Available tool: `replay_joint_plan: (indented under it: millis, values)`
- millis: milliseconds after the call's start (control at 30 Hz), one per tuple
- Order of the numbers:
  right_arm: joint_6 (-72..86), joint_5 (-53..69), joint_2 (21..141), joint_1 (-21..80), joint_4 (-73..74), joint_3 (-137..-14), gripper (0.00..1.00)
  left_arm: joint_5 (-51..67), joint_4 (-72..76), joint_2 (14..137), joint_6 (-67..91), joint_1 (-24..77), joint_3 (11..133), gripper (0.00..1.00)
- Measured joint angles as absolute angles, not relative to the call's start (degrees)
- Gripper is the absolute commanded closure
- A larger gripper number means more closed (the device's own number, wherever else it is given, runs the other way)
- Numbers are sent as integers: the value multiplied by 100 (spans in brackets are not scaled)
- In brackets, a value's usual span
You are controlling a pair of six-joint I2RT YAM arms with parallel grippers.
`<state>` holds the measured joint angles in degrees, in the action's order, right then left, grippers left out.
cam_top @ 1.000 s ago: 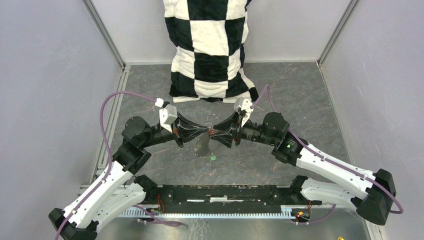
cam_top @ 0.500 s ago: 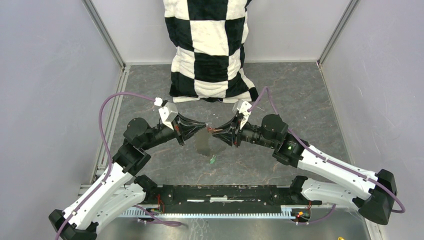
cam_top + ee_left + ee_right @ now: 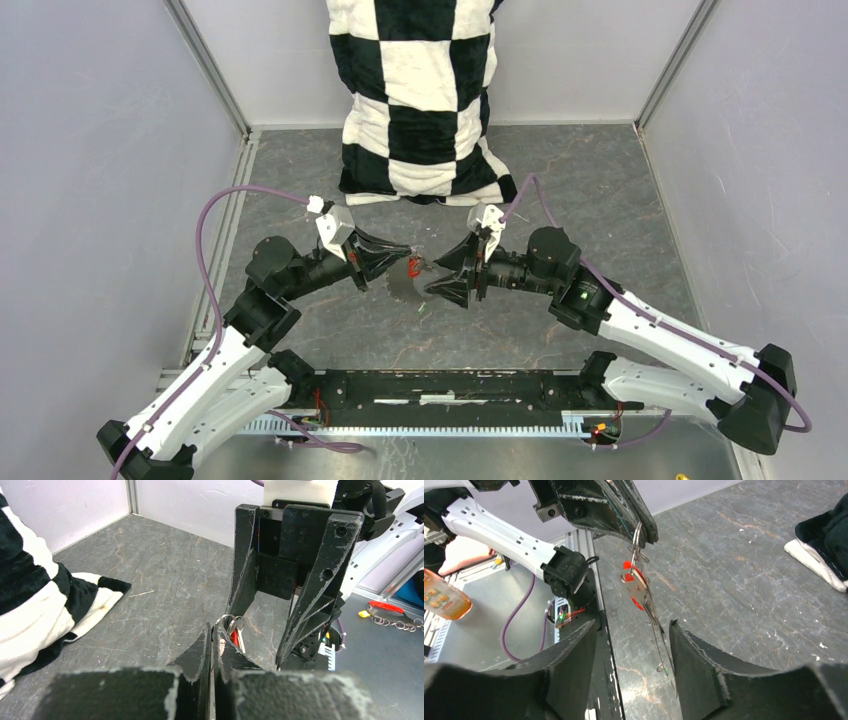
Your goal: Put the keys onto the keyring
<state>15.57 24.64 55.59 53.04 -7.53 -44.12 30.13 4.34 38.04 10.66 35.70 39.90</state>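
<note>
My left gripper (image 3: 407, 254) (image 3: 215, 630) is shut on the top of the keyring (image 3: 637, 535), a flat grey plate with small rings along its edge that hangs down from it (image 3: 405, 285). The red-headed key (image 3: 634, 582) (image 3: 412, 268) hangs on the keyring just under the left jaws, and it also shows in the left wrist view (image 3: 233, 638). The green-headed key (image 3: 666, 670) (image 3: 421, 305) is a tiny speck at the keyring's lower end; I cannot tell whether it touches the floor. My right gripper (image 3: 432, 277) (image 3: 631, 627) is open and empty, facing the left one, its fingers either side of the hanging keyring without touching it.
A black-and-white checked cloth (image 3: 425, 95) lies at the back of the grey stone-patterned floor (image 3: 600, 200). Grey walls close in on the left, right and back. The black base rail (image 3: 440, 385) runs along the near edge.
The right gripper has opened and drawn back slightly from the left one. The red key now hangs free on the keyring under the left jaws.
</note>
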Motion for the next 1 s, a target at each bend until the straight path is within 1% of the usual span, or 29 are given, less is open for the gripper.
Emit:
replay_joint_plan:
  millis: [100, 200, 233, 300, 400, 533, 733, 833, 1000]
  values:
    - [1498, 2596, 5472, 5098, -473, -4530, 33, 3013, 429, 3798, 1066, 3570, 3990, 98]
    - [1417, 2606, 5380, 4840, -237, -4873, 33, 3009, 419, 3787, 1068, 3570, 3990, 98]
    - [1417, 2585, 5358, 4779, -257, -4974, 30, 3004, 410, 3785, 1068, 3570, 3990, 98]
    - [1494, 2585, 5356, 4751, -405, -5081, 18, 2956, 379, 3782, 1066, 3570, 3990, 98]
    - [1704, 2652, 5474, 4751, -762, -5072, 16, 2563, 257, 3776, 1061, 3570, 3990, 98]
    - [1905, 2700, 5782, 4757, -1131, -4897, 21, 2156, 56, 3747, 1017, 3568, 3990, 98]
    - [1959, 2742, 6086, 4740, -1291, -4882, 35, 2491, 30, 3420, 878, 3568, 3874, 98]
    - [1970, 2808, 6082, 4672, -1376, -4882, 38, 2877, 69, 3284, 755, 3568, 3776, 98]
    - [2211, 3131, 6082, 4558, -1848, -4722, 39, 3284, 137, 3277, 705, 3568, 3734, 98]
